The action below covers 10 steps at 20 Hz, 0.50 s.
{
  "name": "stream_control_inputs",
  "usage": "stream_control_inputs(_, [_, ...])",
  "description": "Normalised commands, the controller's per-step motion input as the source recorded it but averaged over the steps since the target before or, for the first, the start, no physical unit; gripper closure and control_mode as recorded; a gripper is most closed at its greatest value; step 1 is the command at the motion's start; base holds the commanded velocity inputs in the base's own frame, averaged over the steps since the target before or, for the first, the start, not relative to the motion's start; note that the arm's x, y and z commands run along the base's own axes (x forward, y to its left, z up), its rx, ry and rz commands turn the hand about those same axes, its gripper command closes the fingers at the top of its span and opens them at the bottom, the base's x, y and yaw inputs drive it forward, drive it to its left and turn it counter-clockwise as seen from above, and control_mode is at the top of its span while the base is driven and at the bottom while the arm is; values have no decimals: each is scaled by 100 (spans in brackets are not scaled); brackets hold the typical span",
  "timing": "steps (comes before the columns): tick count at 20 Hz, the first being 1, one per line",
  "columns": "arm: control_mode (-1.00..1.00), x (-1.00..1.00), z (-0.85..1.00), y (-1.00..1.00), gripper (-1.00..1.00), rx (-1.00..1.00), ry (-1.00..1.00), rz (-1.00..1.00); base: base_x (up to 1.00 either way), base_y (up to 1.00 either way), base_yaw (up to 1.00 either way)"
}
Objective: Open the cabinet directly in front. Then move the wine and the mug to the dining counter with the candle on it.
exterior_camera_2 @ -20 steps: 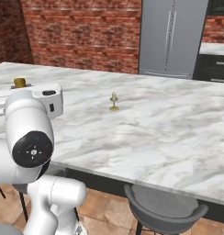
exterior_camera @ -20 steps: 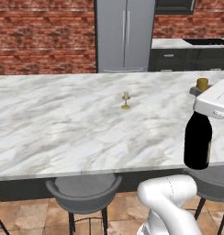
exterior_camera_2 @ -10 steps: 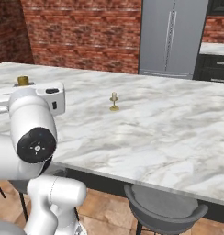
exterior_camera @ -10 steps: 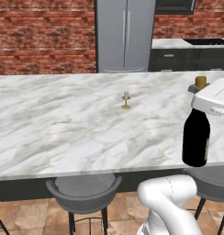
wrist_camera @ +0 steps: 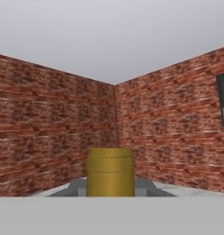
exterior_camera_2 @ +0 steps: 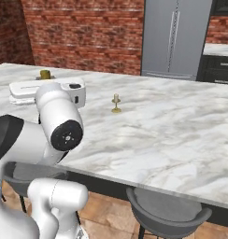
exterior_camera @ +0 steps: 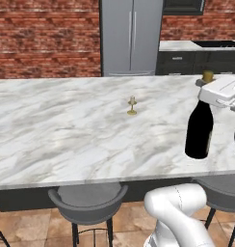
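Observation:
The wine [exterior_camera: 199, 128], a near-black bottle with a gold cap, stands upright over the right front part of the dining counter [exterior_camera: 66, 125]. My gripper [exterior_camera: 207, 90] is shut on its neck just under the cap. I cannot tell whether its base touches the marble. In the hand view the gold cap [wrist_camera: 110, 172] rises between my fingertips [wrist_camera: 75, 188]. From the right base view the cap [exterior_camera_2: 45, 74] pokes up above my gripper [exterior_camera_2: 45, 83], and my arm hides the bottle's body. The candle [exterior_camera: 132, 105] [exterior_camera_2: 116, 103] sits mid-counter, well left of the bottle. The mug and the cabinet are out of view.
Round grey stools [exterior_camera: 88, 198] [exterior_camera_2: 167, 212] stand under the counter's near edge. A grey steel refrigerator [exterior_camera: 131, 36] [exterior_camera_2: 174, 37] and a dark kitchen counter [exterior_camera: 196, 55] line the brick back wall. Bare marble stretches left of the candle.
The bottle, still in my grip, has moved farther in over the counter, away from its near edge. The candle has stayed where it was.

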Motion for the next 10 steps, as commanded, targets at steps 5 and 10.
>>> stream_control_inputs(5, [-100,48,-10,-5,100,2,-24,0,0,0,0])
stream_control_inputs(10, [-100,54,-1,-2,100,0,-9,-3,0,0,0])
